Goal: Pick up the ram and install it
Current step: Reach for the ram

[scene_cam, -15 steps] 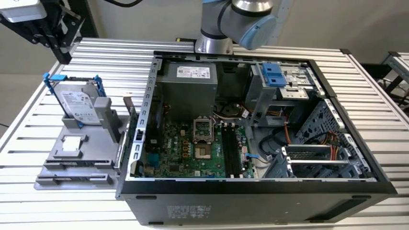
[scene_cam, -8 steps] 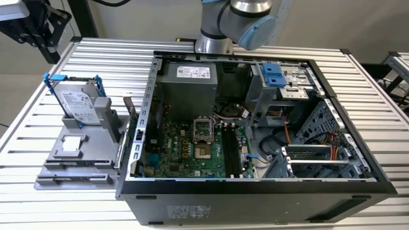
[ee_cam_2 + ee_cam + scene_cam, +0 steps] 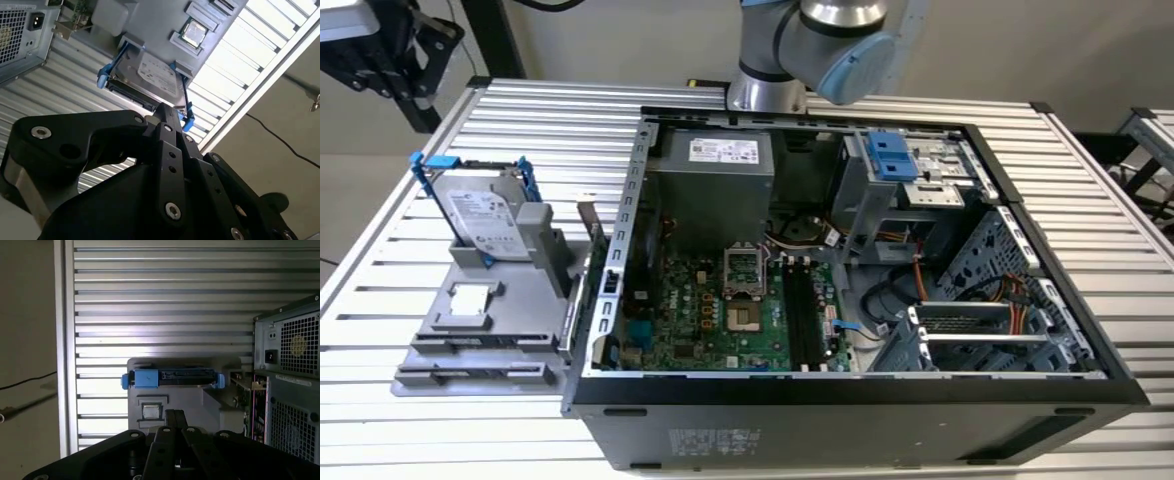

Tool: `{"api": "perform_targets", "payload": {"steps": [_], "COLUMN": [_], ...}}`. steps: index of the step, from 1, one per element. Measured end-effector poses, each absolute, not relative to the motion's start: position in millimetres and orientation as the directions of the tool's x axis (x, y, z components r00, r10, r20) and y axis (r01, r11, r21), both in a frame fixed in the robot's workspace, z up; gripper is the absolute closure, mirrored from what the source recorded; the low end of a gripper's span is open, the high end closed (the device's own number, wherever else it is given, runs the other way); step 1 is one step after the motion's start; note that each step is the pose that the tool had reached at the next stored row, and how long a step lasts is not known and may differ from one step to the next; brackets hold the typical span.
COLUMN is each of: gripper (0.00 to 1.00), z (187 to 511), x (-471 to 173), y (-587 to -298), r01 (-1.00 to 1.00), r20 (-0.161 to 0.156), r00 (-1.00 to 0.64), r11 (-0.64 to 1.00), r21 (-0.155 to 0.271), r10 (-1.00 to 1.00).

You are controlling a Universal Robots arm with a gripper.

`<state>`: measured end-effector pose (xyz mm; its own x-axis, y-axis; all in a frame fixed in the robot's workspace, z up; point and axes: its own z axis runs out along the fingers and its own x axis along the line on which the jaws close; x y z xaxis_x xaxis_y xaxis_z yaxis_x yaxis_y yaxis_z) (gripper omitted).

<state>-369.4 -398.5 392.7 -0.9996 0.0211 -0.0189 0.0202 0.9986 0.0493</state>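
Note:
The ram (image 3: 590, 224) looks like a thin dark stick lying lengthwise in a slot at the front of the grey holder (image 3: 467, 335), in front of the small square chip. In the first wrist view a green board edge (image 3: 240, 385), not the ram, shows beside the case's rear panel (image 3: 290, 365). The black memory slots (image 3: 809, 312) lie on the green motherboard inside the case. My gripper (image 3: 175, 415) hangs high above the holder, apart from the ram, its black fingers pressed together with nothing between them. The second wrist view shows the gripper (image 3: 167, 112) over the drive.
A silver hard drive with a blue bracket (image 3: 487, 225) (image 3: 155, 75) (image 3: 172, 377) stands upright in the holder. A small square chip (image 3: 474, 295) (image 3: 151, 411) lies on the holder. The arm's base (image 3: 767, 90) stands behind the case. The slatted metal table (image 3: 1107, 210) ends near the holder.

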Motion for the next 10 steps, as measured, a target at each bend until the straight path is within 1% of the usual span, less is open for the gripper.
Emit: {"api": "perform_targets", "payload": {"steps": [6, 10], "gripper": [1.00, 1.00], "z": [392.6, 392.7], "x": [-369.7, -369.6], "y": [-399.8, -408.0], "r01": [0.020, 0.020], "r20": [-0.019, -0.019], "r00": [-1.000, -1.000], "r11": [0.999, 0.999], "r21": [0.049, 0.049], "r10": [0.021, 0.021]}}
